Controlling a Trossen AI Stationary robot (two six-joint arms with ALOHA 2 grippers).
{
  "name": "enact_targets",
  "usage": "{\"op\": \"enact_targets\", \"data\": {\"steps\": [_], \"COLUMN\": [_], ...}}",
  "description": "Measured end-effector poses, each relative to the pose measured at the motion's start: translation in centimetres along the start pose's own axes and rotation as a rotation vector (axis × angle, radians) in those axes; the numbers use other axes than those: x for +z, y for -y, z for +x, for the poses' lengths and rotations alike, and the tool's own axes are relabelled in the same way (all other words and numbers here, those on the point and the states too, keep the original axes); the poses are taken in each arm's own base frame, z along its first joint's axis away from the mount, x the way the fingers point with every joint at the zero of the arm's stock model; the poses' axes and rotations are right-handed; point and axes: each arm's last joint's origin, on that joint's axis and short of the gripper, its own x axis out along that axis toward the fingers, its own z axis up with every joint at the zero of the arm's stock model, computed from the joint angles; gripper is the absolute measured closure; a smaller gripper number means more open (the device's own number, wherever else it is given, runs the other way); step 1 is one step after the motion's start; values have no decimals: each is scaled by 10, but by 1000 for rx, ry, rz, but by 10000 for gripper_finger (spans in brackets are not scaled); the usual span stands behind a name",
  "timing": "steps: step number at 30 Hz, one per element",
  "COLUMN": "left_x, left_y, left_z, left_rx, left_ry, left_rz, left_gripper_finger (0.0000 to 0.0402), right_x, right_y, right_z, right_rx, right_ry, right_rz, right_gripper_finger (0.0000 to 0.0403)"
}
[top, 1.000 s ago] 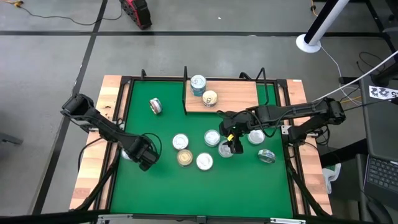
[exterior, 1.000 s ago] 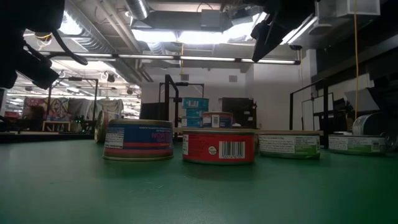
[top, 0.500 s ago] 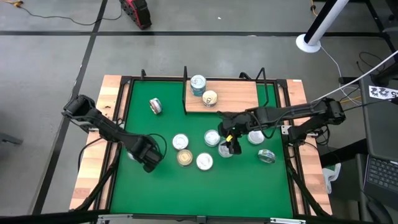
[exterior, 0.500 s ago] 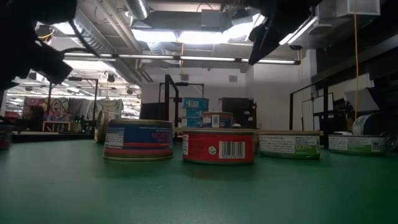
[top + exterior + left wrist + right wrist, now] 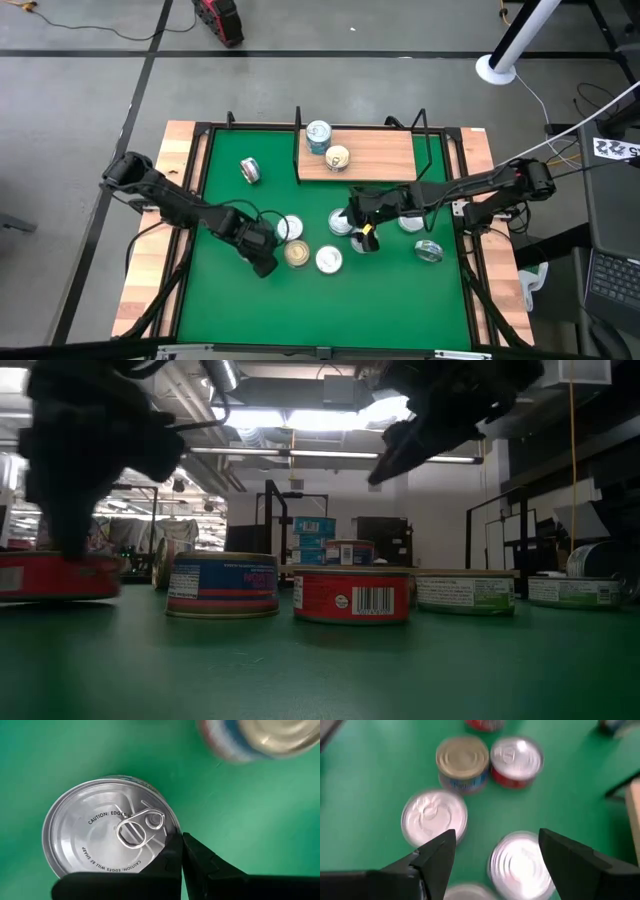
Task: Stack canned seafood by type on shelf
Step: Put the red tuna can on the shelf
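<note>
The shelf (image 5: pixel 380 160) stands at the mat's far edge and carries a teal tin (image 5: pixel 318 133) and a gold tin (image 5: pixel 338 157). Several flat tins lie on the green mat around (image 5: pixel 328 260). One tin (image 5: pixel 250 170) lies apart near the far left. My left gripper (image 5: pixel 265 260) (image 5: pixel 181 837) is shut, low over a red-sided tin (image 5: pixel 112 827) (image 5: pixel 60 575) that it hides in the high view. My right gripper (image 5: pixel 362 228) (image 5: pixel 496 834) is open, hovering above the cluster of tins and holding nothing. My left gripper has its fingertips shut on the edge of the red tin's silver lid (image 5: pixel 165 840), beside the pull tab, coming from above. The tin is held just off the mat.
Blue (image 5: pixel 222 585), red (image 5: pixel 352 597) and green (image 5: pixel 465 592) tins stand in a row in the low view. Another tin (image 5: pixel 428 250) lies near the mat's right edge. Wooden planks (image 5: pixel 150 270) edge the mat. There is bare mat along the near side.
My left gripper has moved toward the table's right, closer to the tin cluster, and the red tin has been carried just above the mat with it, coming into the low view from the left. My right gripper has shifted a little to the left above the tins.
</note>
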Motion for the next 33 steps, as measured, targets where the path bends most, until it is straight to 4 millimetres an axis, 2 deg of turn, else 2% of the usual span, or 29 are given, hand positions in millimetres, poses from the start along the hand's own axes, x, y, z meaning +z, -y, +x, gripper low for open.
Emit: {"op": "enact_targets", "data": {"steps": [6,12,24,33], "left_x": [19,37,64,84], "left_y": [1,4,3,1], "left_z": [-1,-5,-11,-18], "left_rx": [-74,-167,-308,-385], "left_ry": [58,132,190,289], "left_rz": [1,20,39,47], "left_gripper_finger": [401,401,401,401], "right_x": [0,-2,-6,-9], "right_y": [0,0,2,3], "right_z": [5,10,46,63], "right_rx": [-15,-19,-46,-68], "right_ry": [121,120,161,189], "right_rz": [-31,-81,-337,-478], "right_gripper_finger": [121,121,121,121]}}
